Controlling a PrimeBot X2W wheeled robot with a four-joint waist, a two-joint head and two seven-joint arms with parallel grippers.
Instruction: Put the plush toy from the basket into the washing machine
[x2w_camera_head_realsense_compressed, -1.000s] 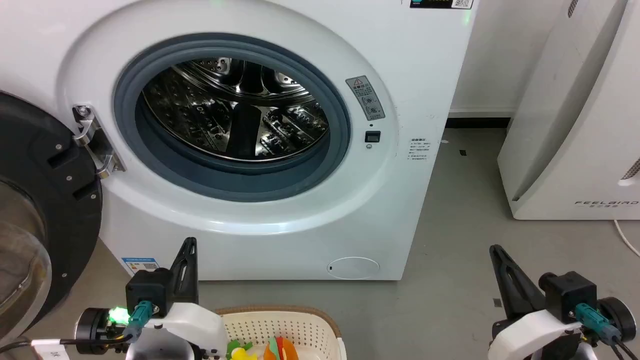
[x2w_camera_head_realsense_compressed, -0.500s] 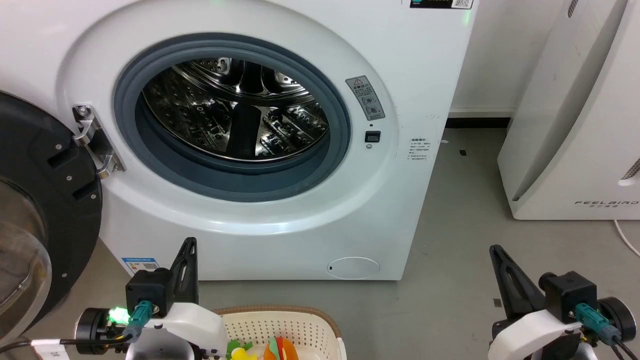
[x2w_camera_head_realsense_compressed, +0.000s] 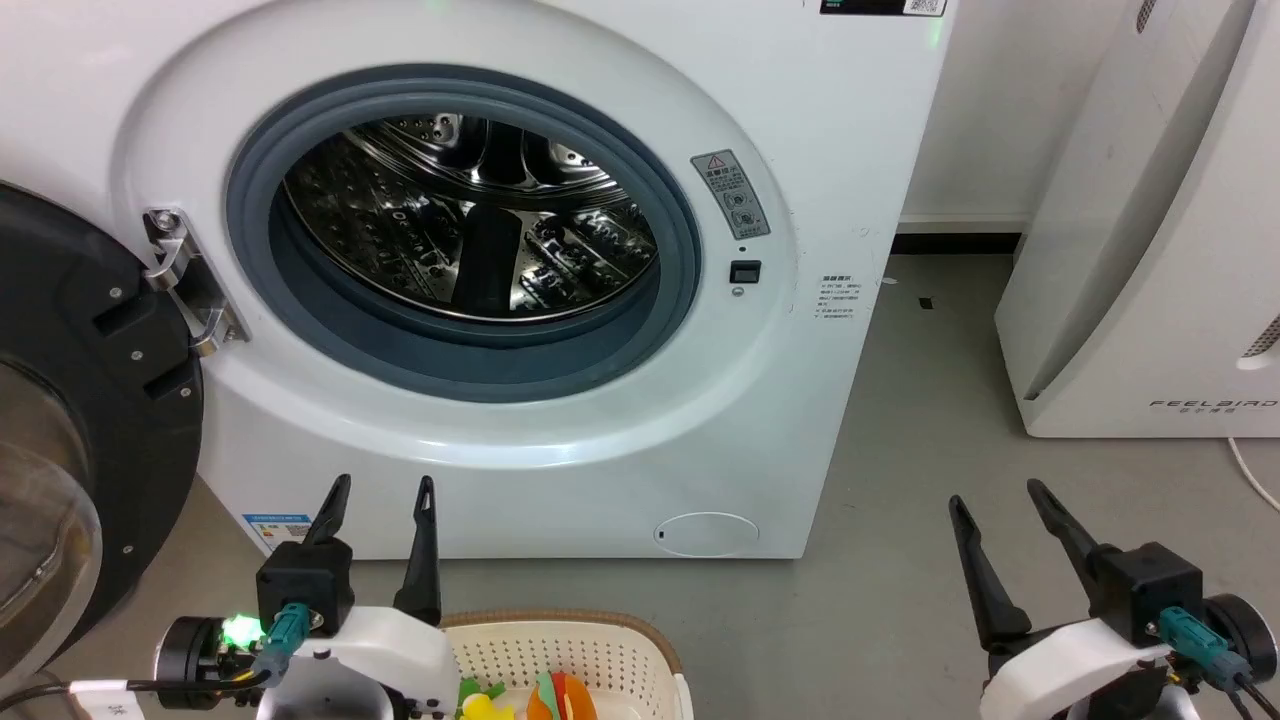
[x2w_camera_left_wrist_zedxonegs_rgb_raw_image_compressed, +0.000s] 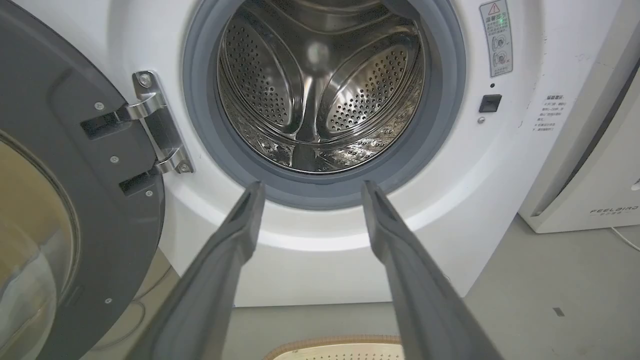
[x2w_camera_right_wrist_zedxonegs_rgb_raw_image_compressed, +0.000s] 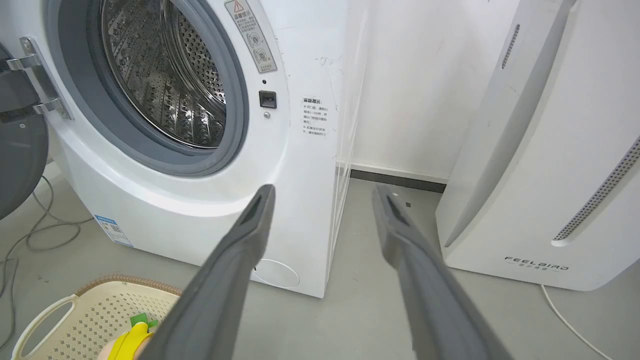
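Note:
The white washing machine (x2w_camera_head_realsense_compressed: 560, 470) stands ahead with its porthole open and the steel drum (x2w_camera_head_realsense_compressed: 470, 220) bare; its black-framed door (x2w_camera_head_realsense_compressed: 90, 400) is swung out to the left. The cream basket (x2w_camera_head_realsense_compressed: 590, 650) sits on the floor at the bottom centre, and the plush toy (x2w_camera_head_realsense_compressed: 530, 700) lies in it, orange bun and yellow part partly cut off by the frame edge. In the right wrist view the basket (x2w_camera_right_wrist_zedxonegs_rgb_raw_image_compressed: 85, 310) and a yellow-green bit of the toy (x2w_camera_right_wrist_zedxonegs_rgb_raw_image_compressed: 131, 336) show at lower left. My left gripper (x2w_camera_head_realsense_compressed: 385, 485) is open beside the basket. My right gripper (x2w_camera_head_realsense_compressed: 1000, 495) is open over bare floor.
A white FEELBIRD appliance (x2w_camera_head_realsense_compressed: 1150, 250) stands to the right of the washer, with a cord (x2w_camera_head_realsense_compressed: 1255, 480) on the floor by it. Grey floor (x2w_camera_head_realsense_compressed: 900, 450) lies between them. Cables (x2w_camera_right_wrist_zedxonegs_rgb_raw_image_compressed: 45, 235) trail on the floor left of the washer.
Both grippers have gone from shut to open, their fingers now spread apart. The washer, basket and toy stay put.

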